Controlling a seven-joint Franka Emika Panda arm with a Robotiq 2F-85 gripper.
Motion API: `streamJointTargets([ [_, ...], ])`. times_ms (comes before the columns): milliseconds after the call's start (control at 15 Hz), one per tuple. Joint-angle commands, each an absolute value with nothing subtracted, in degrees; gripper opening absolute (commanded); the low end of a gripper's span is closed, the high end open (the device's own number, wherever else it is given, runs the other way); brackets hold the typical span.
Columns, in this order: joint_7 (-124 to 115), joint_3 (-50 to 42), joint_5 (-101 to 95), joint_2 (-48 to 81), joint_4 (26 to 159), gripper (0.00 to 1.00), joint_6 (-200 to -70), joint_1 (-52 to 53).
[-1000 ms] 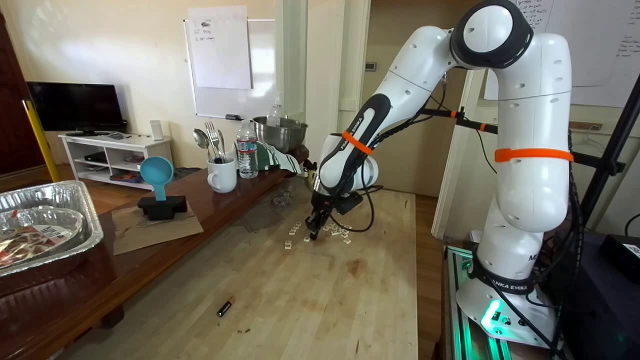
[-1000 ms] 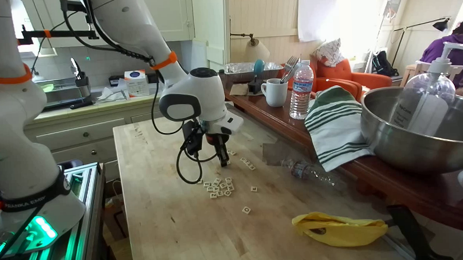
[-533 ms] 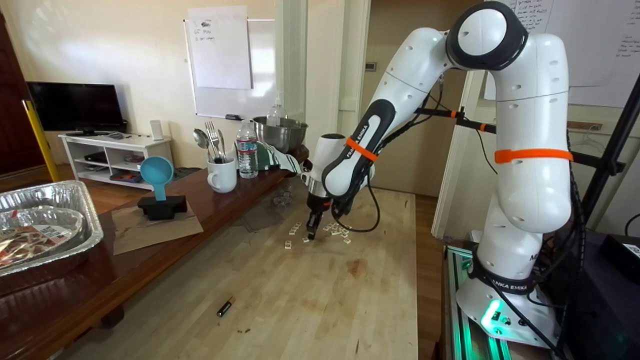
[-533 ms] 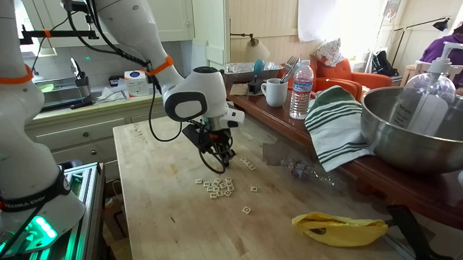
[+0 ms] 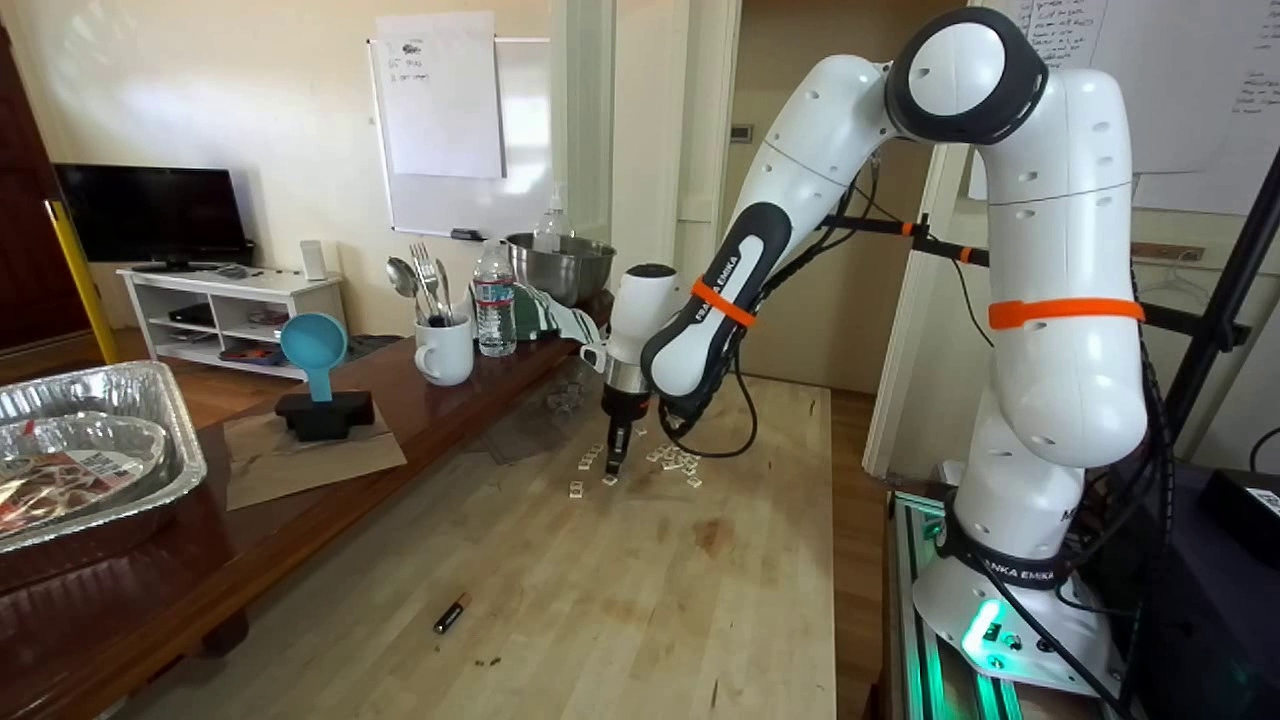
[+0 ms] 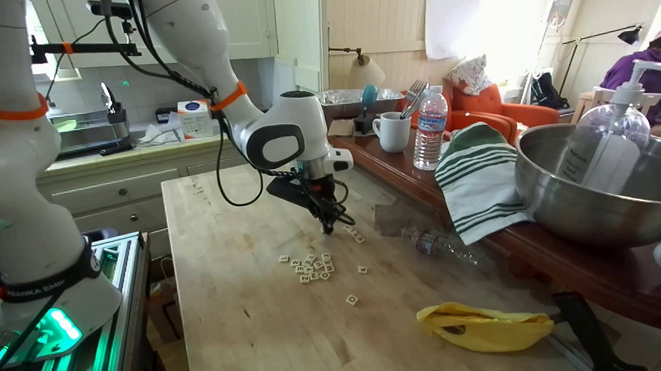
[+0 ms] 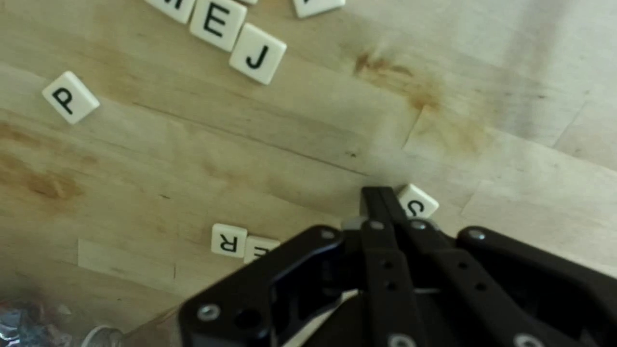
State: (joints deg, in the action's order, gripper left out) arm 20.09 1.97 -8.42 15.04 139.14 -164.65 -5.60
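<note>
Our claw (image 7: pixel 379 193), clenched empty, partly hides a tile (image 7: pixel 420 201), lower right in the wrist view: likely light, stiff, best pinched by opposite edges.

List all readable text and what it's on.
"P": lone tile
"J": end tile
"E": tile beside J
"R": inverted tile
"E", half-covered: tile beside R
"O": loose tile
"FRANKA EMIKA": forearm; base collar, partly turned away
"C" or "G": tile by the tool
Too small, blurred or cut off: bottle label, soap label, wall sheet, most other tiles
</note>
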Motion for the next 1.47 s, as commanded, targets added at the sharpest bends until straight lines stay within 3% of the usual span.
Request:
streamJointTargets([
  [0,20.56,3.31,-6.16,13.84,139.31,0.0,-164.17,-5.94],
  [1400,20.07,4.09,-1.01,18.7,136.76,0.0,-167.62,-5.92],
])
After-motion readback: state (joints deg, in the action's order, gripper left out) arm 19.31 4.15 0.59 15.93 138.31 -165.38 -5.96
